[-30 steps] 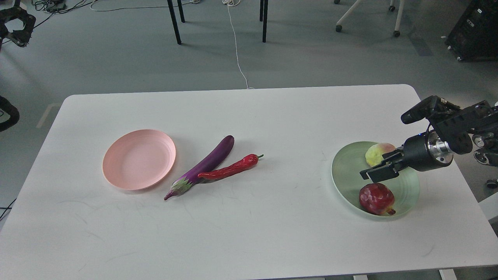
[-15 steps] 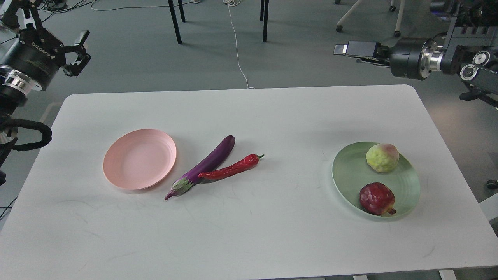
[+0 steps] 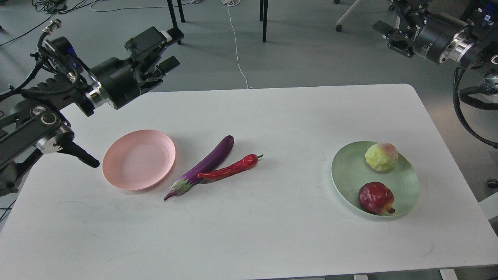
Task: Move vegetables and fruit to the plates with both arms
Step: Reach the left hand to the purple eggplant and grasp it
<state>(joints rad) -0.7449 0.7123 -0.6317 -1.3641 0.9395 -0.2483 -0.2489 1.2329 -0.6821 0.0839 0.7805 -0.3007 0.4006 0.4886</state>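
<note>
The purple eggplant [image 3: 205, 166] and the red chili pepper [image 3: 230, 168] lie touching on the white table [image 3: 249, 241], just right of the empty pink plate [image 3: 138, 159]. The mint green plate [image 3: 344, 171] at the right holds the yellow-green fruit [image 3: 381, 156] and the dark red pomegranate [image 3: 376, 198]. My left gripper [image 3: 169, 49] is open and empty, held in the air above the table's far left edge, behind the pink plate. My right gripper [image 3: 390, 24] is open and empty, high beyond the table's far right corner.
Beyond the table's far edge are grey floor, black chair legs [image 3: 174, 22], a white cable [image 3: 238, 58] and a wheeled chair base [image 3: 342, 19]. My left arm's elbow [image 3: 50, 136] hangs over the table's left edge.
My right gripper has lifted off the green plate, leaving the yellow-green fruit there, and drawn back to the upper right. My left arm has swung in from the far left toward the table.
</note>
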